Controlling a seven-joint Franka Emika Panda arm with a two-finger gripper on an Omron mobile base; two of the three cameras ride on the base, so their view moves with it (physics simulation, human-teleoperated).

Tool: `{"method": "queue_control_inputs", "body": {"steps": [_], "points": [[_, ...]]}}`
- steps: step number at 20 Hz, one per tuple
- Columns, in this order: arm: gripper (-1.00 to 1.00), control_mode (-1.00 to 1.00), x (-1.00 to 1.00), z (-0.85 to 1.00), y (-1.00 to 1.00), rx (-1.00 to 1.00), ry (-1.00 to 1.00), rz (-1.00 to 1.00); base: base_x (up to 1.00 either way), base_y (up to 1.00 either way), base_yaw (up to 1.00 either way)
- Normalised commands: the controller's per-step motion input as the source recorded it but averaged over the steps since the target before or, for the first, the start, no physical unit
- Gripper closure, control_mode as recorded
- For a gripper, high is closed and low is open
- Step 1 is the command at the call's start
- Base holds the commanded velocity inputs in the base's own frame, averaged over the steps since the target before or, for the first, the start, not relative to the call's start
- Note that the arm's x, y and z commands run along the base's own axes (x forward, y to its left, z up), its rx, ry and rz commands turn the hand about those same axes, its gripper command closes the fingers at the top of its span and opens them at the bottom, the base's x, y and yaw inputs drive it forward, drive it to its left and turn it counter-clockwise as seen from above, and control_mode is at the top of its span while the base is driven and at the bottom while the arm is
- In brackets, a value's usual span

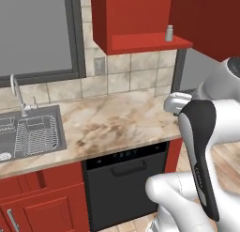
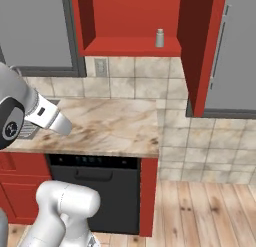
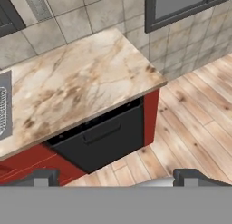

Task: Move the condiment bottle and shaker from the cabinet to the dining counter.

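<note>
The red wall cabinet (image 1: 140,41) (image 2: 130,46) stands open, its door (image 2: 200,51) swung out to the right. A small grey shaker (image 1: 169,33) (image 2: 160,38) stands upright on the cabinet's shelf, near the right end. The condiment bottle and the dining counter are out of view. My gripper (image 3: 117,177) is open with nothing between its fingers, held well below the shelf and looking down at the worktop's right end. The white hand (image 1: 177,102) (image 2: 50,119) hovers in front of the marble worktop, far from the shaker.
The marble worktop (image 1: 112,123) (image 3: 77,87) carries a steel sink (image 1: 28,132) with a faucet (image 1: 18,95) at its left. A black dishwasher (image 1: 126,179) (image 3: 104,137) sits under it. Wooden floor (image 2: 200,211) lies to the right. A window (image 1: 37,34) is behind the sink.
</note>
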Motion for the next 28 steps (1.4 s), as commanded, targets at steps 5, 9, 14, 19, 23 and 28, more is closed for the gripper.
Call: {"method": "queue_control_inputs", "body": {"steps": [5, 9, 14, 19, 23, 28], "points": [[-1.00, 1.00, 0.00, 0.00, 0.00, 0.00, 0.00, 0.00, 0.28, 0.00, -0.20], [-1.00, 1.00, 0.00, 0.00, 0.00, 0.00, 0.00, 0.00, 0.56, 0.00, -0.20], [-1.00, 1.00, 0.00, 0.00, 0.00, 0.00, 0.00, 0.00, 0.84, 0.00, -0.12], [-1.00, 1.00, 0.00, 0.00, 0.00, 0.00, 0.00, 0.00, 0.74, 0.00, -0.09], [-1.00, 1.00, 0.00, 0.00, 0.00, 0.00, 0.00, 0.00, 0.69, 0.00, -0.07], [-1.00, 1.00, 0.00, 0.00, 0.00, 0.00, 0.00, 0.00, 0.81, 0.00, -0.05]]}}
